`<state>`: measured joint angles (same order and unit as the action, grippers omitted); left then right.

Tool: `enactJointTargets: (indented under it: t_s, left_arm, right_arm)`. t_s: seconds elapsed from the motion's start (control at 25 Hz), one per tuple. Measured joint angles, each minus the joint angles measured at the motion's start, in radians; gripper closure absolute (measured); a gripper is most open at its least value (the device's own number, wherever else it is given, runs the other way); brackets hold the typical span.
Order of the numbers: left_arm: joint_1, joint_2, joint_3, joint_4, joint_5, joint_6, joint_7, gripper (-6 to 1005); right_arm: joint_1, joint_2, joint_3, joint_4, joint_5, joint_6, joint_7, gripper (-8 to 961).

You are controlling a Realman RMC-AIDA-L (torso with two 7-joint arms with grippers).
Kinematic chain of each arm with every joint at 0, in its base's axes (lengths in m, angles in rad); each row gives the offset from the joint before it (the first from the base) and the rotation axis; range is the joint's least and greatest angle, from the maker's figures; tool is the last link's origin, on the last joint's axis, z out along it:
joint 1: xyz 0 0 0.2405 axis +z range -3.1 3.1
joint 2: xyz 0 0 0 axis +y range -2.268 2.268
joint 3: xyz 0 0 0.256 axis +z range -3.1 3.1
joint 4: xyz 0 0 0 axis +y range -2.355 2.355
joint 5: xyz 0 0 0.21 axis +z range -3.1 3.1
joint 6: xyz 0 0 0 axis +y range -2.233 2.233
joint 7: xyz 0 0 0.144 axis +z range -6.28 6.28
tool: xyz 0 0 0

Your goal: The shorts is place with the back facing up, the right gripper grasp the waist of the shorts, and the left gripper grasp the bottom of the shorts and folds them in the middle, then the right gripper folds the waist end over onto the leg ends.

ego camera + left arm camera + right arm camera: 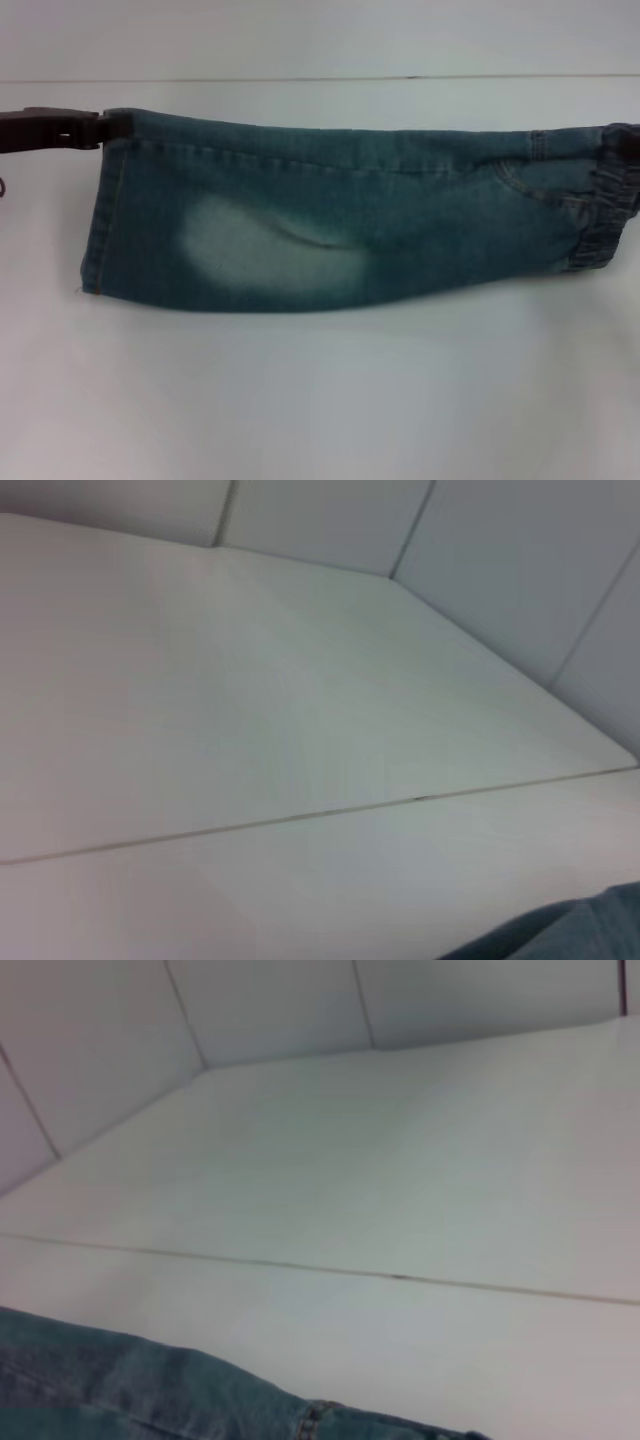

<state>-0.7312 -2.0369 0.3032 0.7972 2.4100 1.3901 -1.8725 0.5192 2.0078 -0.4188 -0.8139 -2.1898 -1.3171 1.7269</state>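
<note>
My left gripper (pixel 103 131) sat at about nine o'clock in the head view, its dark tips closed on the far corner of the leg hem of the shorts (pixel 340 225); the pinch looked shallow, only the hem edge between the pads. My right gripper (pixel 630 140) was mostly out of view at three o'clock, at the far end of the elastic waistband (pixel 605 215), and its fingers were pressed together on the cloth. Outward from both, the shorts hung folded lengthwise into one long band over the white table (pixel 320 400), leg end at nine o'clock, gathered waist at three, a pale faded patch (pixel 265 250) near the middle. My wrist views showed only slivers of denim, one (pixel 580 930) at my left wrist and another (pixel 150 1385) at my right, against the bare tabletop. I judged the denim light but fairly stiff, doubled and soft enough to sag when lifted, not slippery and not fragile. The waistband, thick and ribbed, seemed the best place to hold: I would bite deep over its gathered edge so both layers came along when the waist end was carried over toward the leg hem.
</note>
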Motion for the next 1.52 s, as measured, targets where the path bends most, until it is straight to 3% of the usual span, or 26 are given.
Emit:
enactJointTargets:
  t_s: [0.36, 0.76, 1.36, 1.52]
  left_arm:
    - [0.007, -0.059, 0.070, -0.016, -0.013, -0.152, 0.011, 956]
    - [0.009, -0.074, 0.086, -0.038, -0.044, -0.216, 0.025, 956]
    - [0.014, -0.073, 0.104, -0.058, -0.053, -0.257, 0.024, 955]
    - [0.017, -0.085, 0.109, -0.060, -0.053, -0.291, 0.025, 955]
  right_arm:
    - [0.042, 0.012, -0.133, 0.056, -0.001, 0.196, -0.006, 876]
    - [0.057, 0.014, -0.178, 0.077, -0.002, 0.290, -0.010, 872]
    - [0.059, 0.005, -0.177, 0.102, -0.001, 0.322, -0.011, 866]
    - [0.061, 0.012, -0.186, 0.105, -0.002, 0.346, -0.010, 865]
